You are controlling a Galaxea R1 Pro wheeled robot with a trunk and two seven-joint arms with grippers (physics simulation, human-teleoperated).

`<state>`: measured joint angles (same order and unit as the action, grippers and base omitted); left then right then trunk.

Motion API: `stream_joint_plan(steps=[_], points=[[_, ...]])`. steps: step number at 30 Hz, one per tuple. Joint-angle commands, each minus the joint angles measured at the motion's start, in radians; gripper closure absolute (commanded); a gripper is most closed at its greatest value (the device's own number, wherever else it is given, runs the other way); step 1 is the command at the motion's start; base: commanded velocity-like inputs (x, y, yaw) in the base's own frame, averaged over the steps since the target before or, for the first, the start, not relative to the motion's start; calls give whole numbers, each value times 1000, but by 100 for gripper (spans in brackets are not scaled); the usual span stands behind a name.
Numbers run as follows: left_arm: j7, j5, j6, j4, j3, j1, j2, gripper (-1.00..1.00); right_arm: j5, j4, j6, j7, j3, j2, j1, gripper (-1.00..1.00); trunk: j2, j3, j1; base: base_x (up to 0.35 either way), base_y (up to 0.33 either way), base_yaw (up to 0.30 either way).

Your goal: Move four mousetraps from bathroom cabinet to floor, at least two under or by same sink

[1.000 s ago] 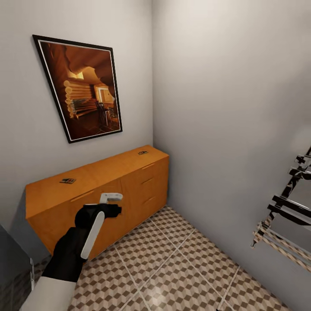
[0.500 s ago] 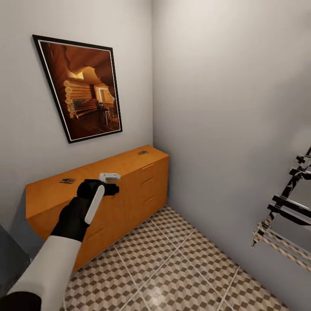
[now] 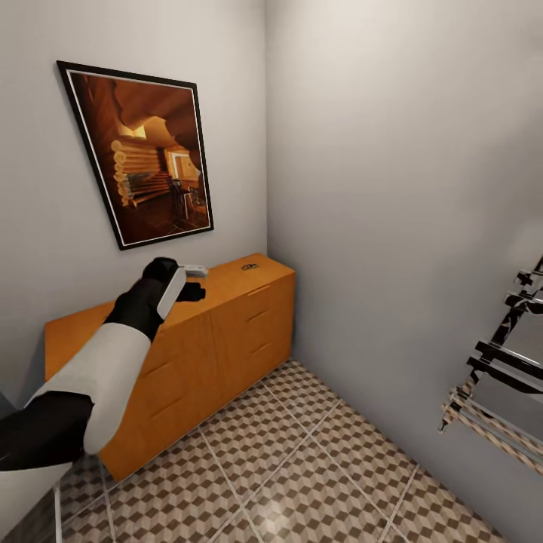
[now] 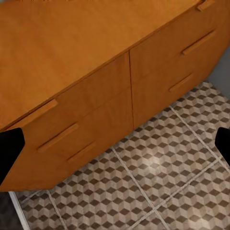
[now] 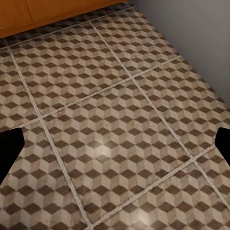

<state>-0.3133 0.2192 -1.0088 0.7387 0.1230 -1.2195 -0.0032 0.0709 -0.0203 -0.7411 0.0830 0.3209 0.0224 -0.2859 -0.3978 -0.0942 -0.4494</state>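
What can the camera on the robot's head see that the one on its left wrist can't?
Head view alone: the framed picture on the wall, the room corner, a dark rack at the right edge, one small mousetrap on the far end of the cabinet top, and the left arm reaching over that top, its left gripper held above it.

Left wrist view alone: a close look down the drawer fronts with their bar handles, framed by two dark fingertips set wide apart.

Both share: the orange cabinet and the cube-patterned bathroom floor.
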Motion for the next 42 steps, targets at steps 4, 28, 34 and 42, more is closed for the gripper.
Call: stream_joint_plan(steps=[4, 28, 34, 42], points=[[11, 11, -4, -15, 3, -14, 1, -100, 7, 1, -3, 4, 9, 0, -1, -100, -2, -2, -1, 0, 0, 0], [166, 9, -13, 197, 25, -20, 96, -100, 7, 2, -3, 4, 9, -5, -1, -100, -2, -2, -1, 0, 0, 0], [166, 9, -13, 244, 30, -19, 99, -100, 7, 2, -3, 4, 9, -4, -1, -100, -2, -2, -1, 0, 0, 0], [166, 9, -13, 253, 57, -8, 99, -100, 7, 2, -3, 4, 9, -4, -1, -100, -2, -2, -1, 0, 0, 0]])
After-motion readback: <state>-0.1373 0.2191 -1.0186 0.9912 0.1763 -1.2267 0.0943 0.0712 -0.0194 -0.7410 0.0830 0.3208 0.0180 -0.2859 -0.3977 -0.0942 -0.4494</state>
